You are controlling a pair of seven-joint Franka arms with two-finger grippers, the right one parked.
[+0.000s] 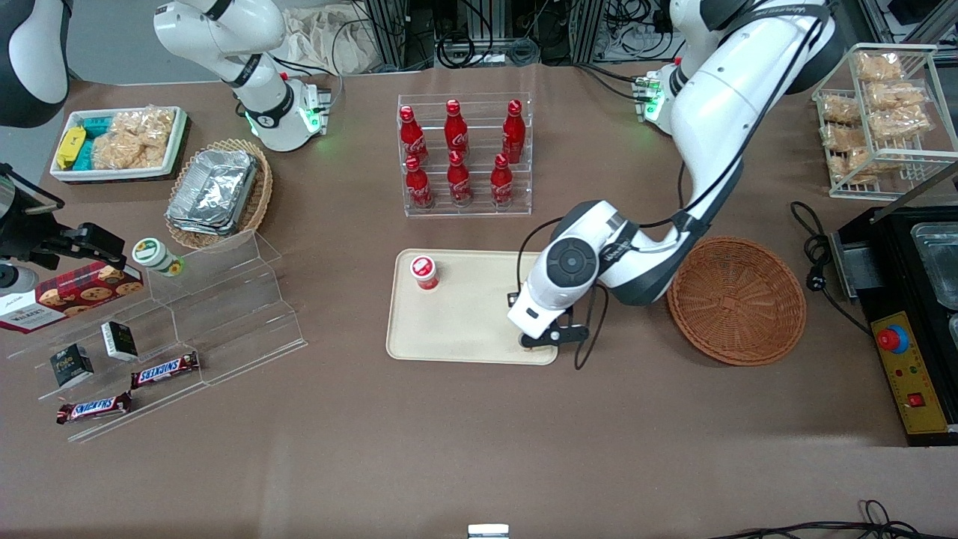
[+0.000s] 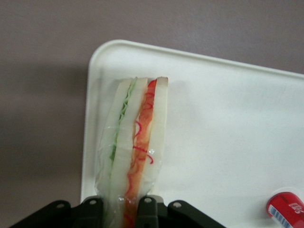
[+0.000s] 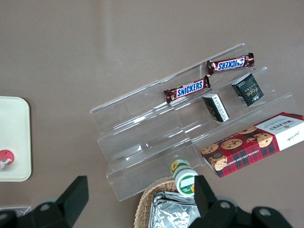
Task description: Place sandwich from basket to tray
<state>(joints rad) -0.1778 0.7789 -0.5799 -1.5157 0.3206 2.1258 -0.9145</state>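
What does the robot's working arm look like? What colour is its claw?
The left arm is glossy white with dark grey joints, a round dark cap and black cables along it. A green light glows at its base. Its gripper, over the tray, is black.

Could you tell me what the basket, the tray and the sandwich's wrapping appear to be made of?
The basket looks like reddish-brown woven wicker: concentric woven rings show. The tray seems moulded cream plastic, smooth and matte, with rounded corners and a low rim. The sandwich, gripped by the gripper over the tray's corner, appears wrapped in clear glossy film, crinkled along its edges; whether it is real food cannot be told.
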